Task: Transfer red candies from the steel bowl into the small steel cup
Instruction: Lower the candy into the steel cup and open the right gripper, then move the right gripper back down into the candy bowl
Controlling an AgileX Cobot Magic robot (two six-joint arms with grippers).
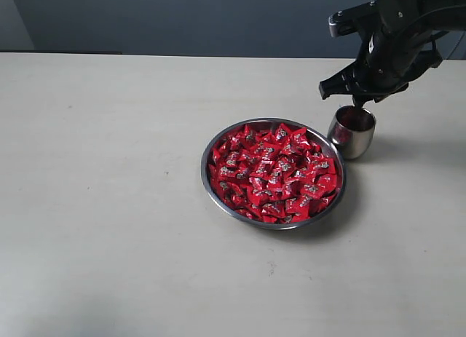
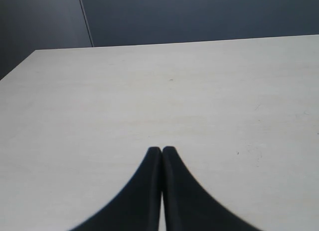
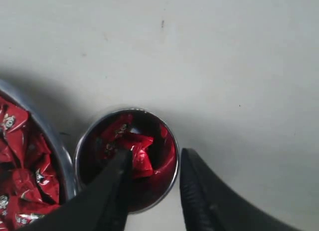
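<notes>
Drop-off step: black right gripper partly open over small shiny steel cup, square red wrapped candy already inside. Next: lift, swing to wide shiny steel bowl, pinch from piled red candies. Left gripper squeezed together, empty.
</notes>
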